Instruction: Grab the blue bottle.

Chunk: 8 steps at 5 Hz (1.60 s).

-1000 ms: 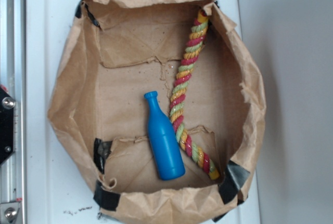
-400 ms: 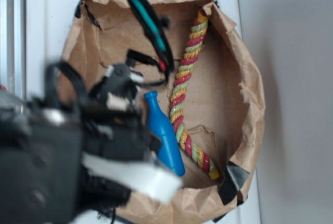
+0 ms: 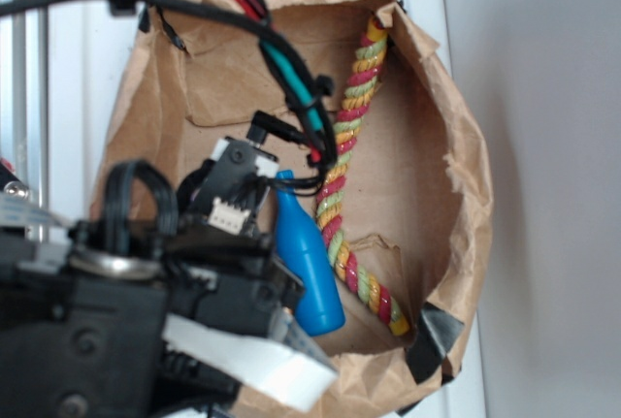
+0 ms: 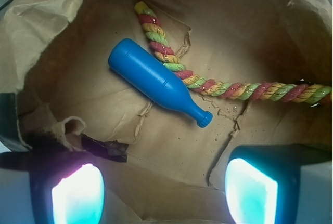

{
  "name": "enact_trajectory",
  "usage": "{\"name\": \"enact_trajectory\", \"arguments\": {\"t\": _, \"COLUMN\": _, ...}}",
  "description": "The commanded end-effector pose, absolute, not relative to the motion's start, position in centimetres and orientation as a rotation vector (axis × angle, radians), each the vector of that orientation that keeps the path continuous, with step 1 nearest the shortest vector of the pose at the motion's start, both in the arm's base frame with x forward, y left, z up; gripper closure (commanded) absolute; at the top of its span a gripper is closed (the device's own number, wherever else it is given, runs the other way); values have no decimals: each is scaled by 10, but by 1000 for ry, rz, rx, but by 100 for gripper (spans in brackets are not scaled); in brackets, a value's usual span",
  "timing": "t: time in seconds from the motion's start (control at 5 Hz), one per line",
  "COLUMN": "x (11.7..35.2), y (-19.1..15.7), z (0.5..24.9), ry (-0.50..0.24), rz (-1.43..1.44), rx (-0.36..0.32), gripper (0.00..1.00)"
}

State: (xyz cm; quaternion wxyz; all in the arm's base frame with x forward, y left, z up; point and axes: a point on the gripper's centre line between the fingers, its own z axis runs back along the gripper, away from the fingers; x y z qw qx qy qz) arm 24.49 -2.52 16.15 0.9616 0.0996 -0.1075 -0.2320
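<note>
The blue bottle (image 3: 308, 270) (image 4: 156, 82) lies on its side on the floor of a brown paper bag, right beside a red-yellow-green twisted rope (image 3: 347, 158) (image 4: 218, 81). In the exterior view the arm covers the bag's left half and hides the gripper itself. The wrist view shows my gripper (image 4: 164, 193) open, its two glowing fingertips (image 4: 78, 195) far apart above bare paper. The bottle sits ahead of the fingertips, apart from them, with nothing between them.
The paper bag (image 3: 466, 176) has tall crumpled walls patched with black tape (image 3: 432, 340), and stands on a white surface (image 3: 87, 49). Red, black and green cables (image 3: 291, 69) run over the bag's upper left. Torn paper flaps (image 4: 143, 120) lie on the bag floor.
One second ago the arm was out of view. It has come in from the lower left over the bag and now reaches farther toward the bottle. Bottle and rope have not moved.
</note>
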Motion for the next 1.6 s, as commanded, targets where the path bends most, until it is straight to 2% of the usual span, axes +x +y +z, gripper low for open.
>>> {"name": "enact_trajectory", "arguments": {"t": 0.0, "x": 251, "y": -26, "z": 196, "ry": -458, "rz": -668, "rx": -60, "gripper": 0}}
{"name": "enact_trajectory", "arguments": {"t": 0.2, "x": 287, "y": 3, "z": 218, "ry": -542, "rz": -595, "rx": -136, "gripper": 0}}
{"name": "enact_trajectory", "arguments": {"t": 0.4, "x": 301, "y": 17, "z": 202, "ry": -507, "rz": -550, "rx": -102, "gripper": 0}}
{"name": "enact_trajectory", "arguments": {"t": 0.6, "x": 299, "y": 2, "z": 169, "ry": -444, "rz": -651, "rx": 4, "gripper": 0}}
{"name": "enact_trajectory", "arguments": {"t": 0.8, "x": 283, "y": -18, "z": 140, "ry": -412, "rz": -768, "rx": 110, "gripper": 0}}
{"name": "enact_trajectory", "arguments": {"t": 1.0, "x": 282, "y": -29, "z": 120, "ry": -371, "rz": -811, "rx": 139, "gripper": 0}}
{"name": "enact_trajectory", "arguments": {"t": 1.4, "x": 302, "y": -55, "z": 87, "ry": -256, "rz": -841, "rx": 148, "gripper": 0}}
